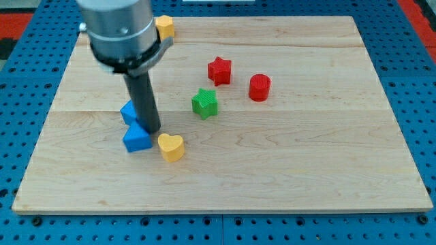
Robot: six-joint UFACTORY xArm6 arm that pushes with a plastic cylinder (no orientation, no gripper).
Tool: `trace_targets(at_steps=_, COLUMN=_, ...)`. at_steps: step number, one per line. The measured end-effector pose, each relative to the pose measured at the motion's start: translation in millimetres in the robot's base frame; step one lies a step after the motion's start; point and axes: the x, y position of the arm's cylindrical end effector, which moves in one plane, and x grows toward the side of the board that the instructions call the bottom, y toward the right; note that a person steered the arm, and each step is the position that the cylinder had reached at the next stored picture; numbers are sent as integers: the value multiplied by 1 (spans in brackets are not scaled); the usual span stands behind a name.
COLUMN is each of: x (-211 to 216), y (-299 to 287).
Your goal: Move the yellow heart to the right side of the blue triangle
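Board: pale wooden board (pixel 286 170) with visible grain, lying on a blue perforated bench (pixel 415 82) that shows along all four edges
Arm: grey cylindrical housing (pixel 119 30) entering near the board's top-left corner, with a straight dark rod (pixel 142 99) running down from it
My tip: the rod's lower end (pixel 152 131) meets the board left of centre, touching or just beside the upper right edge of the blue triangle; it carries no jaws, so there is nothing to open or close and it holds nothing
Blue triangle: blue plastic triangular block (pixel 137 138), left of centre in the board's lower half
Yellow heart: yellow plastic heart-shaped block (pixel 171 146), just beside the blue triangle on the view's right and slightly lower; whether the two touch cannot be told
Second blue block: blue plastic block (pixel 128 112), partly hidden behind the rod, just above the blue triangle; shape not clear
Green star: green plastic star-shaped block (pixel 204 103), near the board's centre, well apart from the yellow heart
Red star: red plastic star-shaped block (pixel 219 70), above and right of the green star
Red cylinder: red plastic round block (pixel 259 88), right of the red star, near it but apart
Second yellow block: yellow plastic block (pixel 165 26) at the board's top edge, partly hidden by the grey housing; shape not clear
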Motion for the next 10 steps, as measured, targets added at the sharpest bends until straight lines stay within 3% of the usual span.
trace_targets(at_steps=1, x=12, y=15)
trace_targets(at_steps=2, x=18, y=-68)
trace_targets(at_steps=3, x=26, y=-48)
trace_targets(at_steps=4, x=9, y=41)
trace_targets(at_steps=5, x=3, y=52)
trace_targets(at_steps=6, x=-26, y=101)
trace_targets(at_steps=7, x=-7, y=140)
trace_targets(at_steps=8, x=30, y=116)
trace_targets(at_steps=9, x=24, y=12)
trace_targets(at_steps=10, x=24, y=-27)
